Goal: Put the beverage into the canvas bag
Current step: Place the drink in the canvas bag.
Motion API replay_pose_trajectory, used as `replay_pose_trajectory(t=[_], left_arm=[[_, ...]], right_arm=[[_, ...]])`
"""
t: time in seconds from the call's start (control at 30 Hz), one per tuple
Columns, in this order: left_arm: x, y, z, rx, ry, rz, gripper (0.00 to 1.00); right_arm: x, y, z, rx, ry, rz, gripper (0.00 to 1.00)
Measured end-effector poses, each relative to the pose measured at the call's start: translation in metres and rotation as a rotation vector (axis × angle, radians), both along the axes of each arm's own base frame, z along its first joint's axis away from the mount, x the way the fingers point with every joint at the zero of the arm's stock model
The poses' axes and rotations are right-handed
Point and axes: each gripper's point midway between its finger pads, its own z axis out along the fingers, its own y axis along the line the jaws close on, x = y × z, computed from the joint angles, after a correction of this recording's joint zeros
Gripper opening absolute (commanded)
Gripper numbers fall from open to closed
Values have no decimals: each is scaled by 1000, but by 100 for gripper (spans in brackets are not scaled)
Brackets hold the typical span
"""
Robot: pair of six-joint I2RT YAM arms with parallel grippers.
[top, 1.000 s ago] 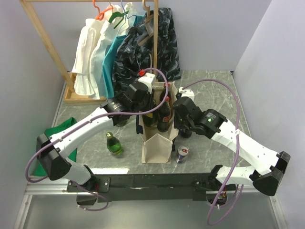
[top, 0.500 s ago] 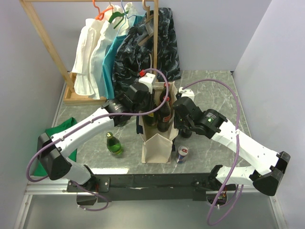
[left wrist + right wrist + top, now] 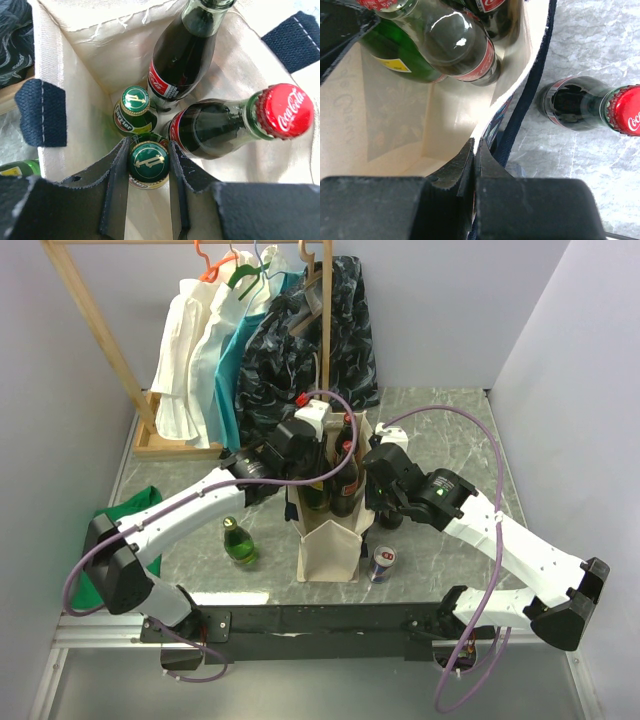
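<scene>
Far left of the canvas bag: green cloth lying on the table. Just left of the bag, standing apart from it: upright green bottle.

Left arm: stretched diagonally from its base toward the bag, wrist tipped down over the bag's open mouth. Left gripper: pointing down into the bag, fingers clamped on a green-capped bottle just under the cap. Held bottle upright inside the bag, close to one wall. Beside it in the bag: a second green-capped bottle and two cola bottles, one red-capped, one leaning.

Right gripper: closed tight on the bag's right-hand rim, fabric pinched between the fingers. Right arm: folded in from its base toward the bag's right side.

Just right of the bag, on the table: red-capped cola bottle. At the bag's near-right corner: upright can.
</scene>
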Motion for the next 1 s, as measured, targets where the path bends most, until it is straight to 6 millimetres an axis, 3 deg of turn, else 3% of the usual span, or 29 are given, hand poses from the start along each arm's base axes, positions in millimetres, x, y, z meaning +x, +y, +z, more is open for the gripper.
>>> replay_pose_trajectory(t=[0.57,1.0], left_arm=[[2,-4,-17,10,17,-2,1],[-6,-2,-46,16,80,7,1]], right_arm=[[0,0,0,-1,-1,-1,0],[0,-1,0,-7,-3,5,0]])
